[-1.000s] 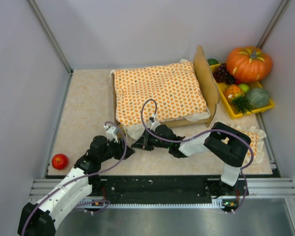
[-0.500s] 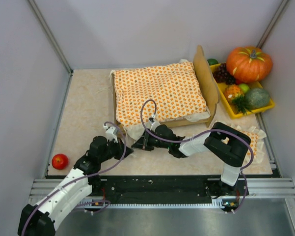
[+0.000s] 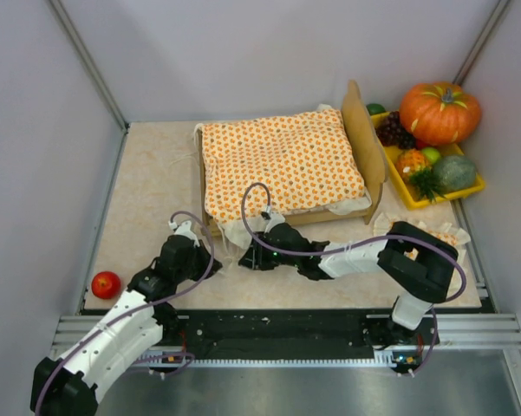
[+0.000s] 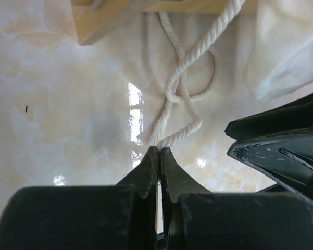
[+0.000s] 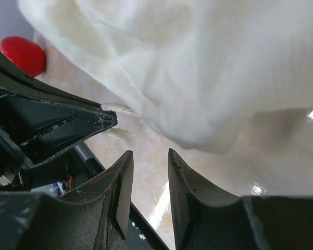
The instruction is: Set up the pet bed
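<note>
The pet bed [image 3: 357,130] stands mid-table with its tall plywood headboard on the right, covered by the orange-dotted bedspread [image 3: 282,165]. Its wood frame corner [image 4: 101,23] shows in the left wrist view. A white rope [image 4: 185,83] hangs from the frame and loops on the table. My left gripper [image 3: 211,261] [image 4: 160,150] is shut on the rope's end. My right gripper [image 3: 248,257] [image 5: 148,159] is open and empty, just below the bedspread's white ruffle [image 5: 198,67], close beside the left gripper. The rope's frayed end [image 5: 120,110] also shows in the right wrist view.
A red apple [image 3: 106,283] lies at the near left. The ruffled pillow [image 3: 446,243] lies at the near right, partly under my right arm. A yellow tray [image 3: 416,201] with a pumpkin [image 3: 439,111] and fruit stands at the back right.
My left gripper has drawn back a little to the left, now holding the rope. My right arm's elbow has swung right; its gripper stays by the ruffle.
</note>
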Robot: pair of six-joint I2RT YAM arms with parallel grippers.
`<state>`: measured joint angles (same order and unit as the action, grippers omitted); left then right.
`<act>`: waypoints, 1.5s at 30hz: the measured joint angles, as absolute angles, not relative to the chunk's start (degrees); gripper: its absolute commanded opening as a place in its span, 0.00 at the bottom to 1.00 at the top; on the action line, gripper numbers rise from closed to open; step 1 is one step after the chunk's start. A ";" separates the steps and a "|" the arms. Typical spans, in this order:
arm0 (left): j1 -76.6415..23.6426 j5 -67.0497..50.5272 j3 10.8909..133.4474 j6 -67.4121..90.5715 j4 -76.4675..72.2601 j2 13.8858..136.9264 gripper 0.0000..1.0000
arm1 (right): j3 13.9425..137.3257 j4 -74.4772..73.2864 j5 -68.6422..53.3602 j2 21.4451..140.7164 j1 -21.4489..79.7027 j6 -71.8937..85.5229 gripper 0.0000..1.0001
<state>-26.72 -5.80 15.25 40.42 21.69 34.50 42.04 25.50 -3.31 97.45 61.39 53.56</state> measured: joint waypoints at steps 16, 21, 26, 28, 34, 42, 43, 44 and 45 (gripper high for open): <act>-26.72 1.06 19.09 40.23 25.19 39.66 0.00 | 60.51 15.68 6.00 102.78 63.26 42.94 0.35; -26.72 2.39 19.73 40.14 25.52 40.27 0.00 | 60.53 12.19 7.31 105.62 63.55 42.00 0.35; -26.72 2.55 19.88 40.07 25.54 41.58 0.00 | 61.89 11.14 7.90 107.72 64.29 41.71 0.36; -26.72 2.52 19.88 39.94 25.52 41.76 0.00 | 62.30 11.49 7.97 108.49 64.38 41.67 0.36; -26.72 2.46 19.88 39.68 25.52 41.78 0.00 | 63.13 12.49 10.13 110.52 64.38 41.56 0.37; -26.72 2.44 19.88 39.29 25.50 41.80 0.00 | 63.13 16.36 12.40 112.79 64.51 40.14 0.30; -26.72 2.44 19.88 39.29 25.50 41.80 0.00 | 63.13 16.97 12.45 112.99 64.51 40.01 0.21; -26.72 2.44 19.88 39.29 25.50 41.80 0.00 | 63.13 17.58 12.45 113.14 64.51 39.88 0.17; -26.72 2.44 19.88 39.27 25.50 41.80 0.00 | 63.13 17.96 12.45 113.16 64.51 39.51 0.14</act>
<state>-26.72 2.44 19.88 39.27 25.50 41.80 63.13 17.96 12.45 113.16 64.51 39.51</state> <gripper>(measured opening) 0.016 0.252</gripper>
